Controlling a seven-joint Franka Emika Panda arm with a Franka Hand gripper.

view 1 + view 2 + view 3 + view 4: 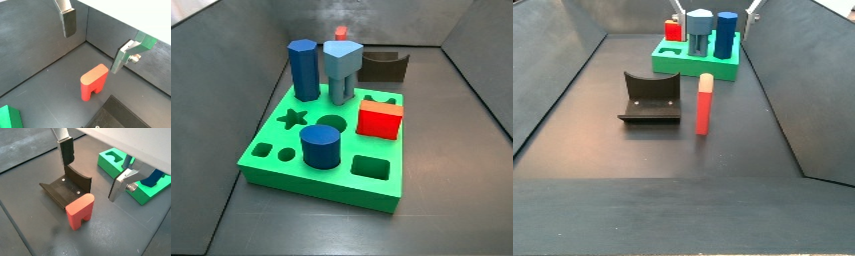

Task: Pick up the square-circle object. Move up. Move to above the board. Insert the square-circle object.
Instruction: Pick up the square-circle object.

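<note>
The square-circle object is a salmon-red peg standing upright on the dark floor, seen in both wrist views [93, 81] [80, 211] and in a side view [704, 103]. It shows small behind the board in a side view [341, 35]. The gripper [96, 40] [93, 168] is open and empty, held above the peg with one finger on each side and apart from it. The fingers [69, 22] are bare. Only the fingertips show at the top edge of a side view [754, 10]. The green board [278, 165] [671, 62] [107, 162] lies beyond the peg.
The dark fixture [651, 97] [67, 185] stands next to the peg. On the board stand a blue hexagonal post [303, 68], a light blue legged peg [341, 65], a red cube [380, 118] and a dark blue cylinder [321, 147]. Grey walls enclose the floor.
</note>
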